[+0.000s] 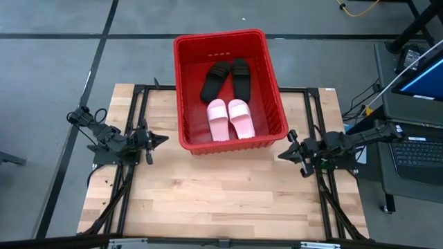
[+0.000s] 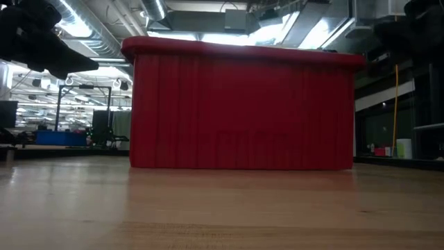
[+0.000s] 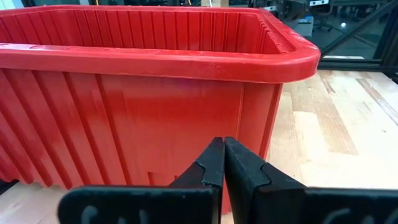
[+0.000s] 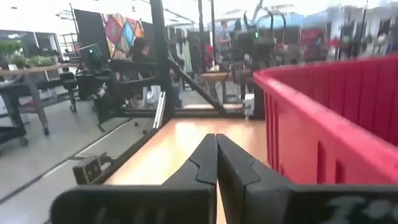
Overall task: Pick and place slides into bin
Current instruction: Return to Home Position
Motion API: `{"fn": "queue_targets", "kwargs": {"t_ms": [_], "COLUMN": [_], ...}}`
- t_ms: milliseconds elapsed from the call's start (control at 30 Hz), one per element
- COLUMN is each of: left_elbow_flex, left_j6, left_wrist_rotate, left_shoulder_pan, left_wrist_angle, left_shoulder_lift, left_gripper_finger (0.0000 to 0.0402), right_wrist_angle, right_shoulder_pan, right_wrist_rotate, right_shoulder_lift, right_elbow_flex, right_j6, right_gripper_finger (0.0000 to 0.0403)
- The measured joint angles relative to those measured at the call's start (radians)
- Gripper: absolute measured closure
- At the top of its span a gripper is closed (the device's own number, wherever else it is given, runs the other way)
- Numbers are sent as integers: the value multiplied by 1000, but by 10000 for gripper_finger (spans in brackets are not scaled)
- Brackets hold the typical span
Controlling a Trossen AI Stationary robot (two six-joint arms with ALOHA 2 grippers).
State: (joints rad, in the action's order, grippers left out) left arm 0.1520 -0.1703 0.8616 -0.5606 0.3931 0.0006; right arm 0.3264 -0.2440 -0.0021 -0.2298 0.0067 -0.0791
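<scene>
The red bin [image 1: 190, 97] stands at the table's far middle. Inside lie two black slides [image 1: 227, 77] at the far end and two pale pink slides [image 1: 231, 119] at the near end, all flat on the bin's floor. My left gripper [image 1: 163, 139] is shut and empty, left of the bin's near left corner; its shut fingertips [image 3: 222, 146] face the bin's wall [image 3: 155, 118]. My right gripper [image 1: 281, 155] is shut and empty, right of the bin's near right corner; the bin's rim [image 4: 323, 118] shows beside it. In the low view only the bin's outer wall [image 2: 243, 111] shows.
The wooden table [image 1: 221, 200] lies bare in front of the bin. A black metal frame [image 1: 138, 90] runs along the table's sides. A desk with a laptop [image 1: 419, 149] stands off the table's right. People and desks show in the room beyond [image 4: 143, 50].
</scene>
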Motion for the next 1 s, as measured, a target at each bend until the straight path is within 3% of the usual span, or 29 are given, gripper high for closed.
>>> {"fn": "queue_targets", "kwargs": {"t_ms": [233,400,633,1000], "left_elbow_flex": [0,0,0,0], "left_j6": [0,0,0,0], "left_wrist_rotate": [0,0,0,0], "left_shoulder_pan": [0,0,0,0], "left_wrist_angle": [0,0,0,0], "left_shoulder_lift": [0,0,0,0], "left_gripper_finger": [396,396,395,394], "right_wrist_angle": [56,50,-71,-106], "right_shoulder_pan": [0,0,37,85], "right_wrist_rotate": [0,75,79,79], "right_shoulder_lift": [4,4,62,150], "right_elbow_flex": [1,1,2,2], "right_j6": [119,139,165,263], "right_gripper_finger": [395,395,395,395]}}
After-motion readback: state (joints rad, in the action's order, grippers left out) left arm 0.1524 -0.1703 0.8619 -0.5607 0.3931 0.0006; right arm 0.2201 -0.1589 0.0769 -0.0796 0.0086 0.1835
